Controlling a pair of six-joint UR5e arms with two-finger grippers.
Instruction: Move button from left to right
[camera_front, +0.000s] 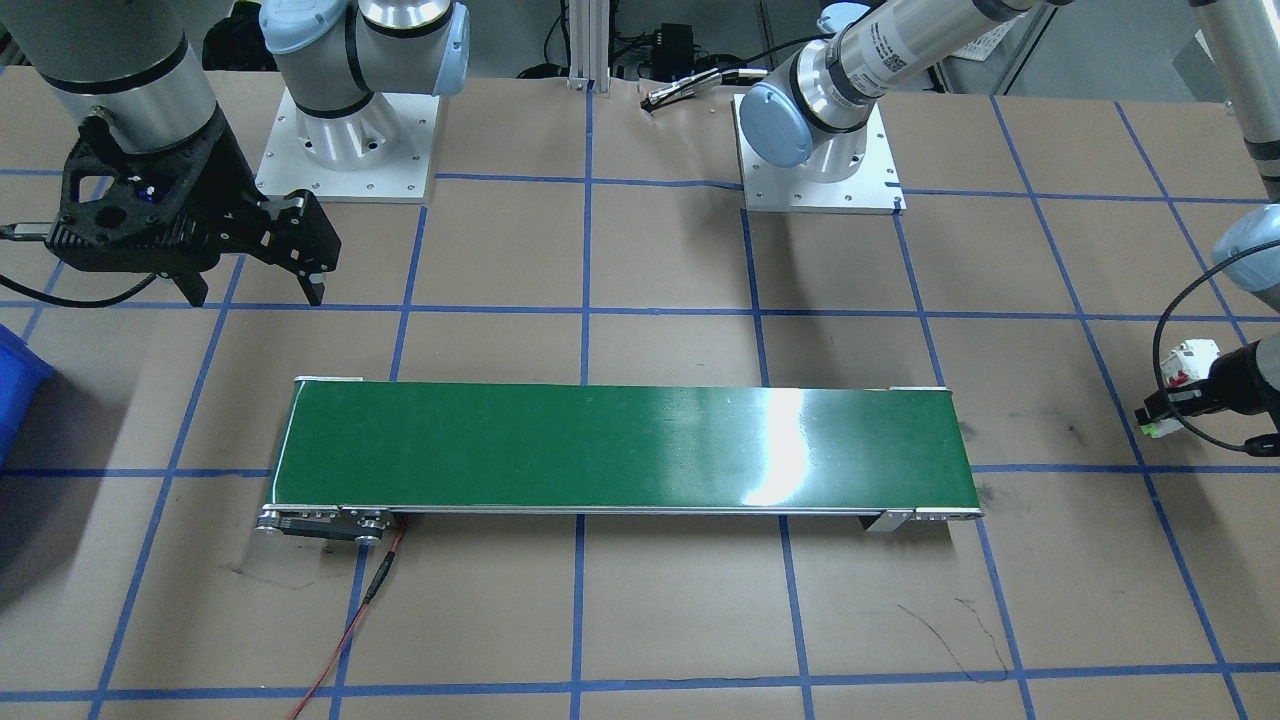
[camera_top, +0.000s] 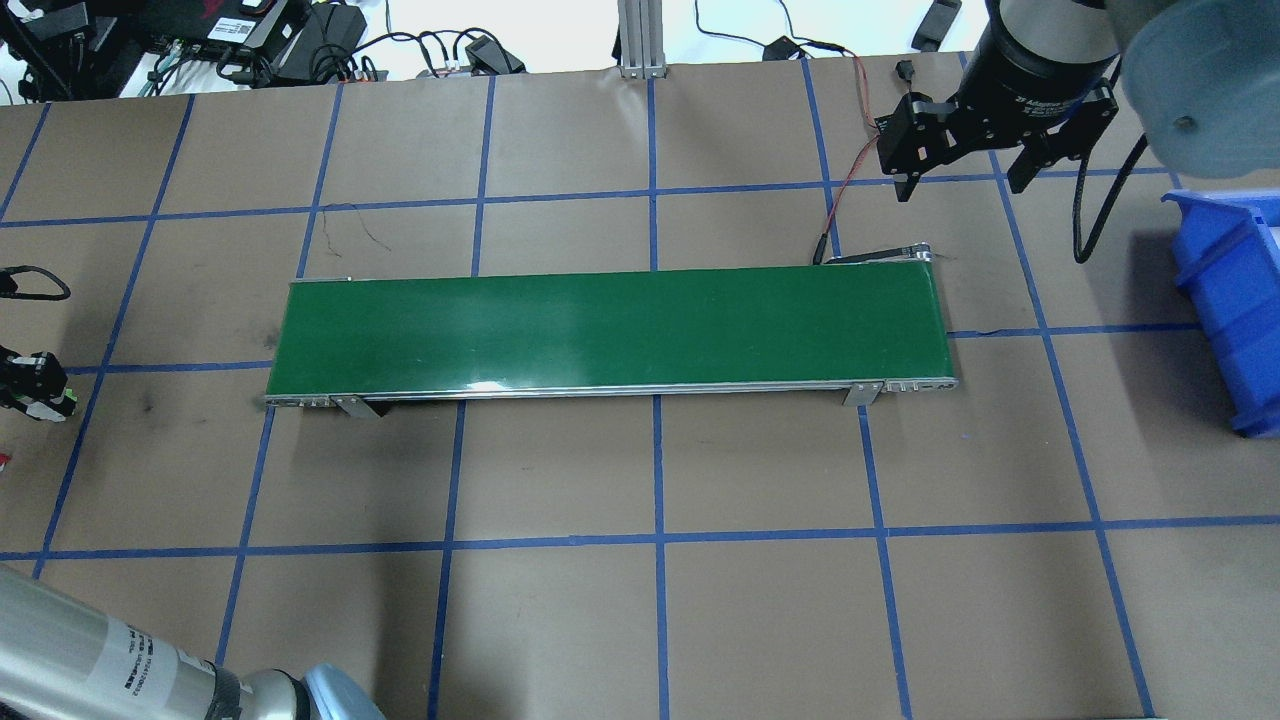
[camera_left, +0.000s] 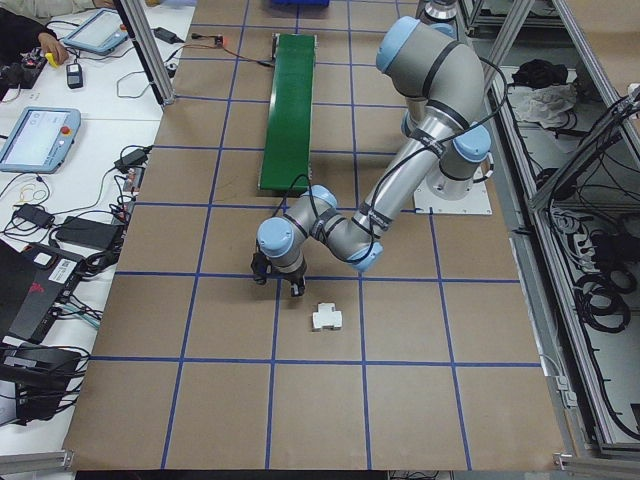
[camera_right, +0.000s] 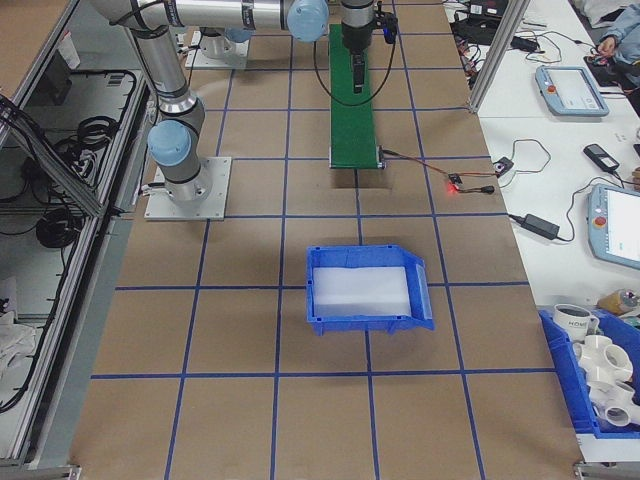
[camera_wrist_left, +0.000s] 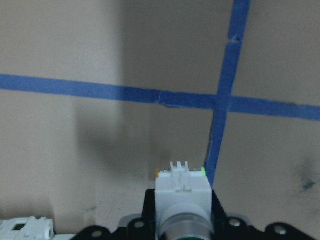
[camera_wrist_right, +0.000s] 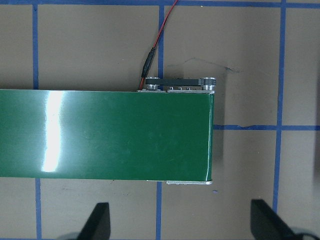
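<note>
Button (camera_wrist_left: 181, 192), boxy white plastic base outward, clamped in left end effector (camera_wrist_left: 180, 220); right end effector (camera_wrist_right: 180, 222) wide, empty.

Button (camera_wrist_left: 181, 192): white body, silver ring, light-green base edge, held in black left gripper (camera_wrist_left: 180, 220). Beside it, white breaker (camera_front: 1188, 362) w/ red bits. Under it: brown paper table (camera_top: 560, 620), blue tape grid. Below black right gripper (camera_top: 962, 150): glossy green belt (camera_top: 610, 330), silver frame; red wire (camera_wrist_right: 162, 30) nearby. Blue bin (camera_top: 1235, 300).

A long green conveyor belt (camera_top: 610, 330) lies on the brown paper-covered surface (camera_top: 760, 600) gridded with blue tape; a blue plastic bin (camera_right: 368, 288) sits well apart; a white blocky breaker (camera_left: 326, 318) rests elsewhere.
</note>
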